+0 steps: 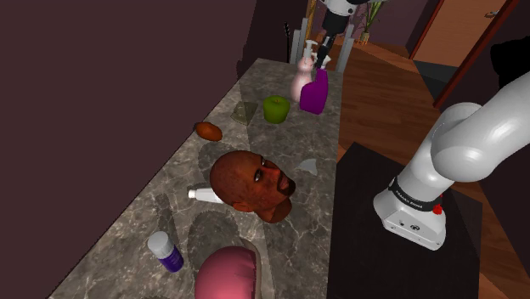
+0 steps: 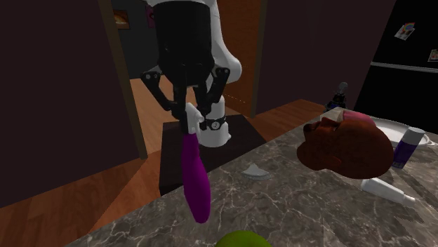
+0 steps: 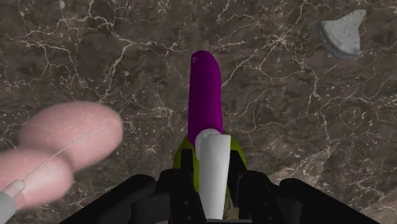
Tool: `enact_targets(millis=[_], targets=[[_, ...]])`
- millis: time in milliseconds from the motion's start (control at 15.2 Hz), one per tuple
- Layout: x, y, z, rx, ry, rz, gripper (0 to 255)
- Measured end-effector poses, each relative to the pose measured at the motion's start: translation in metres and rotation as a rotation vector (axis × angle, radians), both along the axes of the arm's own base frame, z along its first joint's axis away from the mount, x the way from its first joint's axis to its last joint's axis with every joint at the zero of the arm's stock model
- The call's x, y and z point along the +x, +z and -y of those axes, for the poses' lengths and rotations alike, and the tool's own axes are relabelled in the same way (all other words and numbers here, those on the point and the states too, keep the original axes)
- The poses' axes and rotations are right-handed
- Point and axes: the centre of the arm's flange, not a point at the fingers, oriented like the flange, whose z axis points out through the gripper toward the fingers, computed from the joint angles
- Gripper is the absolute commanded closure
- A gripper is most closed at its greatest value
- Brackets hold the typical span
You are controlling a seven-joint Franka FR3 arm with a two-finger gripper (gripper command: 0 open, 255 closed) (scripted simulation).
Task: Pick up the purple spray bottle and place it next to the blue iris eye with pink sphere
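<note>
Long, narrow dark marble counter [image 1: 144,221] with white veins. Dark maroon wall [image 1: 102,59] runs along its edge on the shoulder view's left. Orange-brown wood plank floor [image 1: 382,102] on the other side. Orange door [image 1: 463,30] beyond the floor. Dim light.

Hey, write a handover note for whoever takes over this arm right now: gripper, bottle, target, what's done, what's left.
Gripper: shut on the purple spray bottle, clasping its white top.
Bottle: tilted and seemingly just off the marble counter, close to the pink rounded thing. The target is probably the big pink sphere past the head, though no blue iris shows.
Done: grasp.
Left: set the bottle down beside the big pink sphere, then release.
</note>
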Motion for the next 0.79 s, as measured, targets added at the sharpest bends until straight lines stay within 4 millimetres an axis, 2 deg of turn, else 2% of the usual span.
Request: enact_targets(millis=[792], targets=[[0.0, 0.061, 0.0, 0.0, 0.0, 0.0, 255]])
